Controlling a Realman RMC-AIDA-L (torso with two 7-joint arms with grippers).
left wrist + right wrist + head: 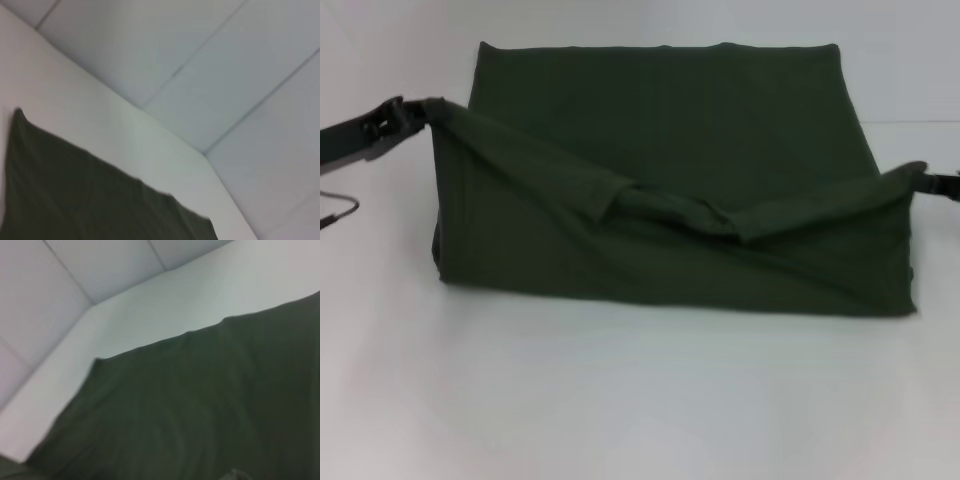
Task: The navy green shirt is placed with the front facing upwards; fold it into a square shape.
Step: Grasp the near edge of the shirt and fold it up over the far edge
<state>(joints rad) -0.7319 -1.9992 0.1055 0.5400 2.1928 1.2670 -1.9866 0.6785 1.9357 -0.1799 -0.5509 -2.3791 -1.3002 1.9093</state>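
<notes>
The navy green shirt (660,150) lies on the white table as a dark olive rectangle, its plain side up, no lettering showing. Its near edge is lifted off the table and sags in the middle. At the left corner my left gripper (420,112) is shut on the cloth. My right gripper (923,178) holds the right corner, shut on it. Between them the raised edge droops into a fold (670,205). Shirt cloth (90,200), table and wall panels appear in the left wrist view, and the right wrist view likewise shows them.
A white table (640,400) surrounds the shirt, with pale wall panels (210,60) behind it. A thin dark cable loop (340,210) hangs at the left edge below the left arm.
</notes>
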